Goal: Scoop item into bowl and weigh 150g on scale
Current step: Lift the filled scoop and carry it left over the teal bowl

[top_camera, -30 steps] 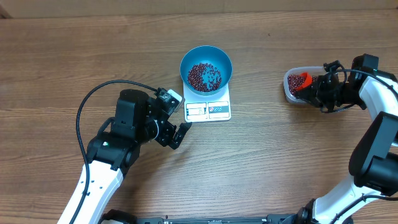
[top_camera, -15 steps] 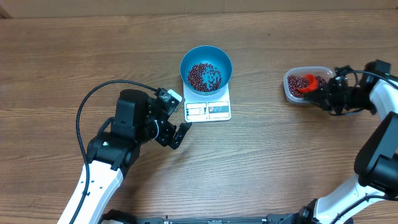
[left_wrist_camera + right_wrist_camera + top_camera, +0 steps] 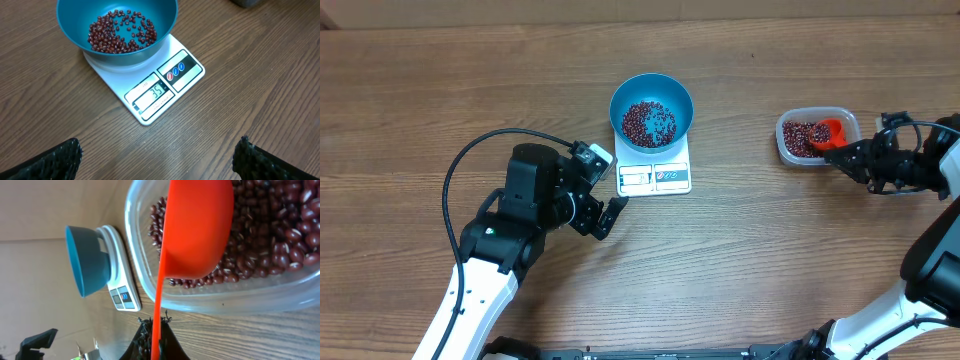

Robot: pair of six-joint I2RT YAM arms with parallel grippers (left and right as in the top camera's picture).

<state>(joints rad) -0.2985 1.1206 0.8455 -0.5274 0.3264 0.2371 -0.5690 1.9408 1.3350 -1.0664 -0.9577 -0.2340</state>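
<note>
One scooping pass is under way: the right end effector is clamping the orange scoop by its handle, cup just ahead over the beans in the clear container. The left end effector is hovering fully spread and empty. Just ahead of it, the blue bowl is sitting on the scale, holding a thin layer. The display is showing 35, so most of the weighing appears to be outstanding.

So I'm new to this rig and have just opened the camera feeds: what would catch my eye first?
The bright blue bowl of red-brown beans sits mid-table on the white scale, whose display shows 35 in the left wrist view. At the far right, the right fingers grip an orange-red scoop inside the outline of a clear container holding more beans.
</note>
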